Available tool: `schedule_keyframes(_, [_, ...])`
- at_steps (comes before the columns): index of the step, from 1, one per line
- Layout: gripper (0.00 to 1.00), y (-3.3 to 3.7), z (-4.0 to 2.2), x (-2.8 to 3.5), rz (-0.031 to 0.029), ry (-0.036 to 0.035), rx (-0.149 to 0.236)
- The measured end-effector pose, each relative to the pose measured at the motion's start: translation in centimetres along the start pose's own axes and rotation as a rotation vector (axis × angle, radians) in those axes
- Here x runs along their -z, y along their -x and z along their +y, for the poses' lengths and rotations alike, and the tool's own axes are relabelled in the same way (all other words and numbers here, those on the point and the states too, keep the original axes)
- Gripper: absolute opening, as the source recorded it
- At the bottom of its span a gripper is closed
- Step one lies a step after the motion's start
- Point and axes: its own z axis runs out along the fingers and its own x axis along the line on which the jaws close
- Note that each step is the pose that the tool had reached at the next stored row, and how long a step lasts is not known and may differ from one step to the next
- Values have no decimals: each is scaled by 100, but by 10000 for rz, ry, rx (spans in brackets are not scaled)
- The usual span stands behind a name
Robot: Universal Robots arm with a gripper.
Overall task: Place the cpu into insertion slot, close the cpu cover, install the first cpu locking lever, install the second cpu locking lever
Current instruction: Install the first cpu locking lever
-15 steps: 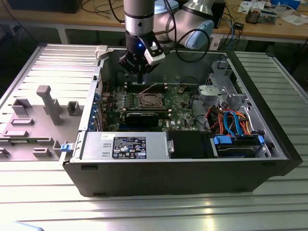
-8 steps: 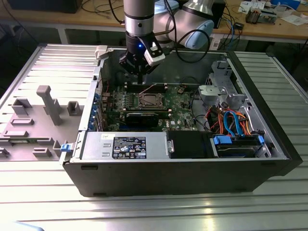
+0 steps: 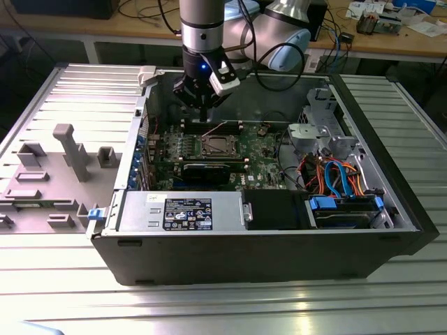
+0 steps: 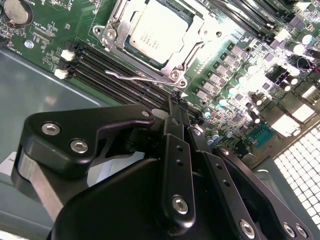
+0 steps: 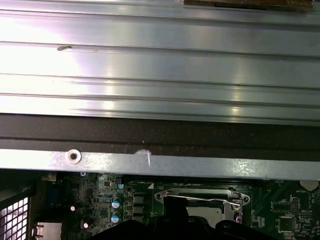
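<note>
The exterior view takes in the whole open computer case (image 3: pixel 244 251) on the ribbed bench (image 3: pixel 391 300). The arm (image 3: pixel 202 28) comes down just inside the case's far wall, and the jaws hang over the green board (image 3: pixel 262 150), just beyond the insertion slot (image 3: pixel 216 146). To the exterior view's right, the drive bay and its coloured cables (image 3: pixel 335 174) sit well apart from them.

The second wrist view gives the close detail. The cpu (image 4: pixel 157 30) has a flat silver-grey top and lies seated in the slot. The cpu cover (image 4: pixel 196 39) is folded down around it as a silvery frame. A thin wire locking lever (image 4: pixel 135 76) sticks out at an angle from the socket's corner. The jaws are together with nothing between them, their tips above the long black memory slots (image 4: pixel 100 62), just beside that lever.

The first wrist view adds the case's dark rim (image 5: pixel 160 137) and the bench beyond it. The lever (image 5: pixel 200 199) seems to cross the socket there.
</note>
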Motion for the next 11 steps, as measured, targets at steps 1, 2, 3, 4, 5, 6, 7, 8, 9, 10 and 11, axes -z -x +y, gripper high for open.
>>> schedule_keyframes(1, [11, 14, -1, -2, 0, 25, -3])
schedule_keyframes(2, [11, 31, -2, -5, -4, 105, -7])
schedule_keyframes(3, [11, 41, -2, -7, -7, 185, -9])
schedule_keyframes(4, [11, 52, -3, -13, -9, 213, -9])
schedule_keyframes(5, [11, 60, -4, -16, -8, 212, -9])
schedule_keyframes(6, [11, 68, -4, -20, -8, 212, -9])
schedule_keyframes(7, [11, 74, -4, -25, -7, 210, -9])
schedule_keyframes(8, [11, 80, -5, -30, -7, 209, -11])
schedule_keyframes(9, [11, 89, -5, -37, -8, 209, -14])
schedule_keyframes(10, [11, 95, -6, -43, -9, 211, -19])
schedule_keyframes(11, [11, 103, -6, -49, -9, 209, -27])
